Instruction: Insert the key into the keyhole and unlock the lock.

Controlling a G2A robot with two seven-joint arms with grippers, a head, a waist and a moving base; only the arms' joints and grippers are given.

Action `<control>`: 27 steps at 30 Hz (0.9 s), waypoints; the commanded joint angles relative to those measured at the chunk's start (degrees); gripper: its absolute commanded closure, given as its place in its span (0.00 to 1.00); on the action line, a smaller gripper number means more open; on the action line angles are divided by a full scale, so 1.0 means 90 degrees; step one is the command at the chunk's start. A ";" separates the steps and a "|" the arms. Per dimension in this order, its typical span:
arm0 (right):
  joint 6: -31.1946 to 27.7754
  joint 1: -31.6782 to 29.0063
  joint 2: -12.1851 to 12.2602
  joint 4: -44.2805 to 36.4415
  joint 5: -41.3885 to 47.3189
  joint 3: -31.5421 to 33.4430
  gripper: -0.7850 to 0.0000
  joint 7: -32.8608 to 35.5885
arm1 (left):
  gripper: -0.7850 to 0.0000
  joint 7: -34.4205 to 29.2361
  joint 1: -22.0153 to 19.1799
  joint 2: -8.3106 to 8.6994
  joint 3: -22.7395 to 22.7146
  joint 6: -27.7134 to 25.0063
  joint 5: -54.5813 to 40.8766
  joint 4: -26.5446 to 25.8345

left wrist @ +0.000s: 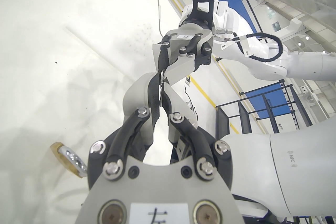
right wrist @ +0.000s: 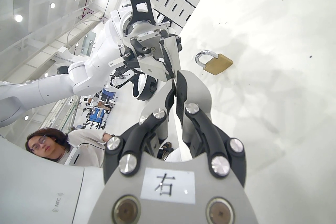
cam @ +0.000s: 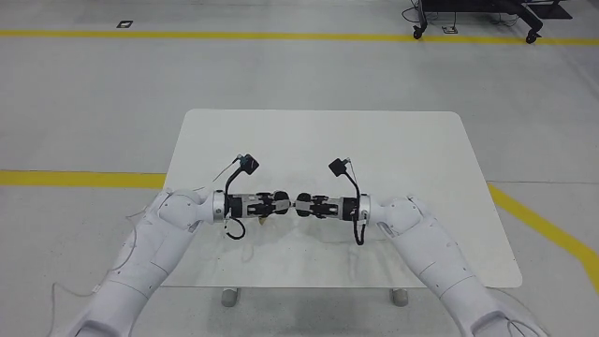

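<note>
White table [cam: 374,140], open shop floor behind. Nearest the robot, the left gripper [left wrist: 160,96] and right gripper [right wrist: 175,89] meet tip to tip above the table's near part, both pinched narrow on the key [left wrist: 161,83]. It's thin, stiff, slick metal, so likely to pivot in the pads. Hold it by the bow and leave the blade free. Padlock [right wrist: 219,63] lies flat under the left gripper with the shackle seated. Dense brass, probably skates unless its body is clamped. Farther off are the yellow floor line [cam: 281,35] and a wheeled frame [cam: 423,9]. Nothing looks in the way.
</note>
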 commanded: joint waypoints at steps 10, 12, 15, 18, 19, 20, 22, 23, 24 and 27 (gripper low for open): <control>-0.0537 -0.0237 0.0231 -0.0021 0.0235 0.0634 1.00 -0.0324 | 0.00 0.0069 -0.0030 0.0001 -0.0008 0.0124 -0.0067 0.0067; -0.0741 -0.0410 0.0337 -0.0076 0.0332 0.0982 1.00 -0.0414 | 0.00 0.0069 -0.0030 0.0001 -0.0008 0.0124 -0.0067 0.0067; -0.1040 -0.0714 0.0491 -0.0181 0.0607 0.1520 1.00 -0.0522 | 0.00 0.0069 -0.0030 0.0001 -0.0008 0.0124 -0.0067 0.0067; -0.1213 -0.0860 0.0538 -0.0221 0.0913 0.1720 1.00 -0.0607 | 0.00 0.0069 -0.0030 0.0001 -0.0008 0.0124 -0.0067 0.0067; -0.1213 -0.0860 0.0538 -0.0221 0.0913 0.1720 1.00 -0.0607 | 0.00 0.0069 -0.0030 0.0001 -0.0008 0.0124 -0.0067 0.0067; -0.1213 -0.0860 0.0538 -0.0221 0.0913 0.1720 1.00 -0.0607 | 0.00 0.0069 -0.0030 0.0001 -0.0008 0.0124 -0.0067 0.0067; -0.1213 -0.0860 0.0538 -0.0221 0.0913 0.1720 1.00 -0.0607 | 0.00 0.0069 -0.0030 0.0001 -0.0008 0.0124 -0.0067 0.0067; -0.1213 -0.0860 0.0538 -0.0221 0.0913 0.1720 1.00 -0.0607 | 0.00 0.0069 -0.0030 0.0001 -0.0008 0.0124 -0.0067 0.0067; -0.1213 -0.0860 0.0538 -0.0221 0.0913 0.1720 1.00 -0.0607 | 0.00 0.0069 -0.0030 0.0001 -0.0008 0.0124 -0.0067 0.0067; -0.1213 -0.0860 0.0538 -0.0221 0.0913 0.1720 1.00 -0.0607 | 0.00 0.0219 -0.0051 0.0023 -0.0059 0.0166 0.0257 -0.0191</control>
